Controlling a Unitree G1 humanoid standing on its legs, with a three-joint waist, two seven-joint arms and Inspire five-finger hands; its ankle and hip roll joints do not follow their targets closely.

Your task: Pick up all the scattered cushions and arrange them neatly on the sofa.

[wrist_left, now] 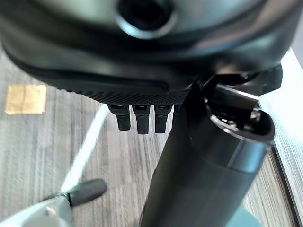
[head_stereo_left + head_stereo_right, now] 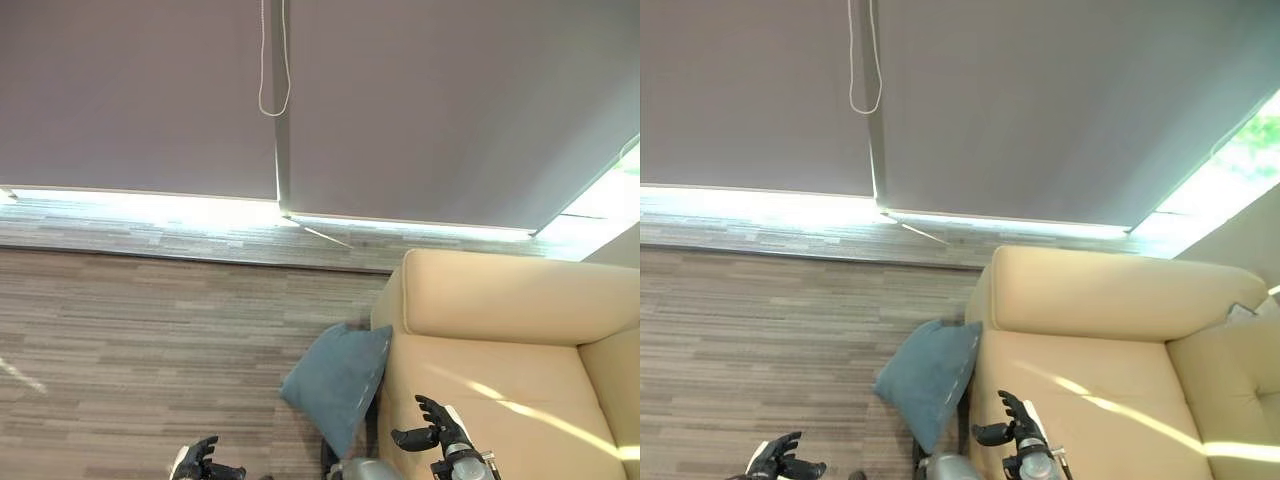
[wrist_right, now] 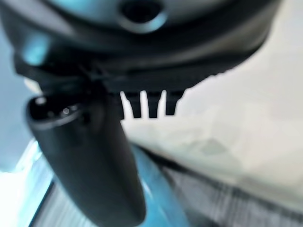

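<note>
A blue-grey cushion [image 2: 338,383] stands on the floor, leaning against the left side of the cream sofa [image 2: 500,300]. My right hand [image 2: 437,430] hovers over the sofa seat near its left edge, fingers spread and holding nothing, just right of the cushion. In the right wrist view its thumb [image 3: 90,161] and straight fingers [image 3: 147,105] point past the blue cushion [image 3: 156,198] toward the sofa. My left hand [image 2: 205,462] hangs low over the wooden floor, left of the cushion, open and empty; its fingers [image 1: 139,118] show straight in the left wrist view.
Grey roller blinds [image 2: 140,90] cover the windows behind, with a pull cord [image 2: 274,80] hanging between them. Wood-plank floor [image 2: 130,340] stretches to the left of the sofa. A tan square patch [image 1: 26,99] lies on the floor.
</note>
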